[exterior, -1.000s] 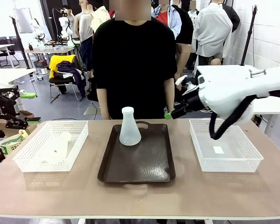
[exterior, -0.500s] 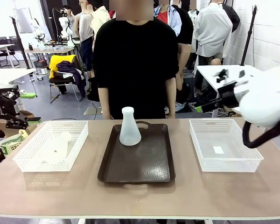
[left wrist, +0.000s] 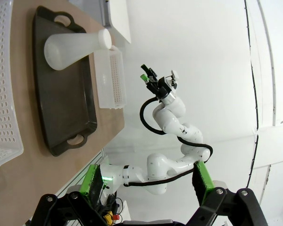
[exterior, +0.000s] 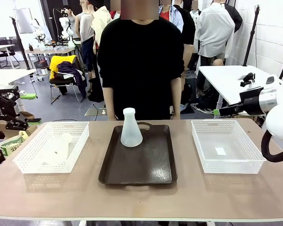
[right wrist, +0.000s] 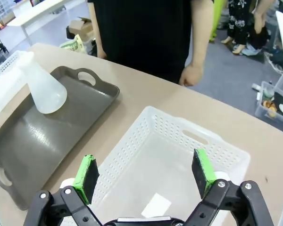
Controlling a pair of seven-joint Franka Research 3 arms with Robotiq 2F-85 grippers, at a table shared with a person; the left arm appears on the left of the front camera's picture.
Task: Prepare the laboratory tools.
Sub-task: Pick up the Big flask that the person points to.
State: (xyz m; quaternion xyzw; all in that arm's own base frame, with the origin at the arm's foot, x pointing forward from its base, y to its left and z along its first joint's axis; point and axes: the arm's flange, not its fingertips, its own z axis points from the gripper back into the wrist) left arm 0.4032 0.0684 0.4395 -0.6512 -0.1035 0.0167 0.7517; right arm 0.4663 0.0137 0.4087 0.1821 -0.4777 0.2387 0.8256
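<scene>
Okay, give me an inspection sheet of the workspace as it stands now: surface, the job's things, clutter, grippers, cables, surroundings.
Surface: tan table carrying a dark brown tray, a left basket and a right basket, both white mesh.
Job's things: upright flask at the tray's far end; second flask lying in the left basket.
Clutter: small white slip in the right basket.
Grippers: left gripper open, empty; right gripper open, empty, raised, facing the right basket.
Cables: black cable looped along the right arm.
Surroundings: person standing at the far edge; clothed mannequins and tables behind.
</scene>
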